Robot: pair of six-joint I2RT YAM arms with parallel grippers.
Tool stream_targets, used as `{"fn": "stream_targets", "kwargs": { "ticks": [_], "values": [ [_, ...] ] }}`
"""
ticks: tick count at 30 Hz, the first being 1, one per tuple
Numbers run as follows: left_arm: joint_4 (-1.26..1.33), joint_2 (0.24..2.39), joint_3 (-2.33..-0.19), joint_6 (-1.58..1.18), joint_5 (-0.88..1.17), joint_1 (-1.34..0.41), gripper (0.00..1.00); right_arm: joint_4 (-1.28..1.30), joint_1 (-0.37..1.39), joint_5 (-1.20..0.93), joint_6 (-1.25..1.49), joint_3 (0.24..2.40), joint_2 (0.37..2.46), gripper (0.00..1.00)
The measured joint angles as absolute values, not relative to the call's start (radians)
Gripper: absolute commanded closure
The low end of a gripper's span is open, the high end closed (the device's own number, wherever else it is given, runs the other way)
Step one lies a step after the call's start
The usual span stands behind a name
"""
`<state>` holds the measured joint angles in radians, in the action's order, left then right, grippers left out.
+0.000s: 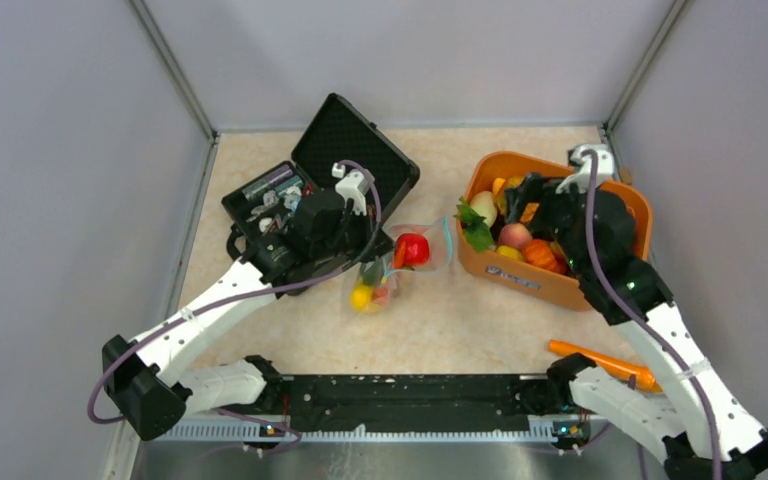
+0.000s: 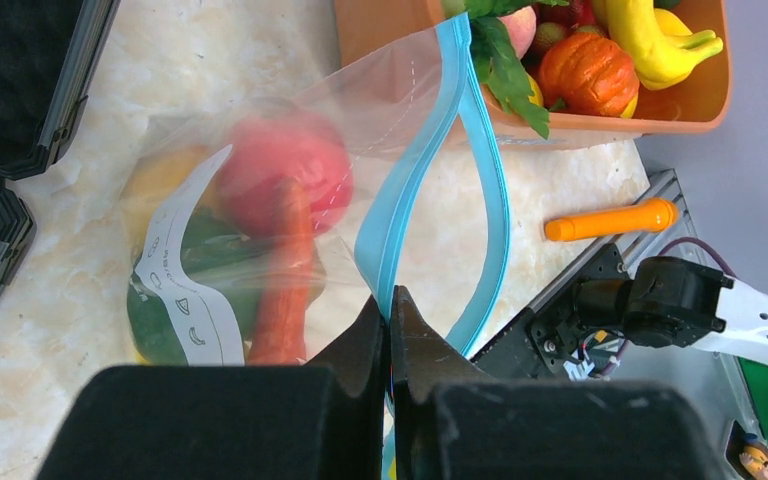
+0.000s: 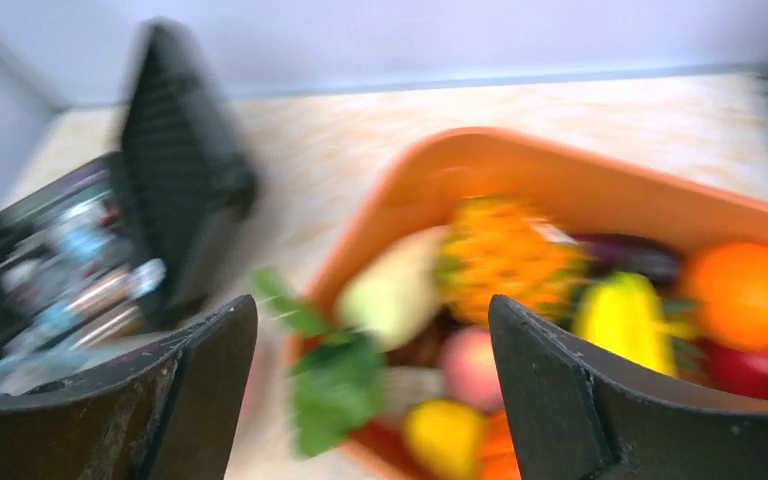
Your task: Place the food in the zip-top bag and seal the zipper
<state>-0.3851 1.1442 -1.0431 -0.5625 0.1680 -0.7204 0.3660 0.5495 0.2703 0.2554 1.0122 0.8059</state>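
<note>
At lower centre, left pincer (image 2: 392,330) clamps the limp, likely slippery zip-top bag (image 2: 260,190) by its zipper (image 2: 402,200); right pincer (image 3: 372,320) stands open, empty.

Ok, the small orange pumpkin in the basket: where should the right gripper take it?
Likely grip the pumpkin across its round ribbed body, from straight above: its top lies exposed, while the basket wall and neighbouring toys close off its sides.
</note>
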Motion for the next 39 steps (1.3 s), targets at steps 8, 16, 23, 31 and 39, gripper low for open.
{"fn": "stream_targets", "kwargs": {
  "ticks": [8,16,23,31,39],
  "values": [
    [-0.374,1.142,-1.036,-0.551,0.169,-0.72,1.0,0.507,-0.058,0.21,0.235,1.088,0.982,0.19],
    [-0.368,1.135,-1.021,-0.548,0.176,-0.72,1.0,0.576,-0.217,0.111,0.236,1.166,1.178,0.19],
    [-0.367,1.129,-1.017,-0.541,0.179,-0.72,1.0,0.53,-0.23,0.101,0.182,1.209,1.348,0.17],
    [-0.368,1.116,-1.007,-0.529,0.176,-0.719,1.0,0.517,-0.291,0.013,0.102,1.209,1.495,0.15],
    [-0.373,1.11,-1.006,-0.529,0.167,-0.719,1.0,0.459,-0.29,-0.002,0.066,1.193,1.554,0.14]
  ]
}}
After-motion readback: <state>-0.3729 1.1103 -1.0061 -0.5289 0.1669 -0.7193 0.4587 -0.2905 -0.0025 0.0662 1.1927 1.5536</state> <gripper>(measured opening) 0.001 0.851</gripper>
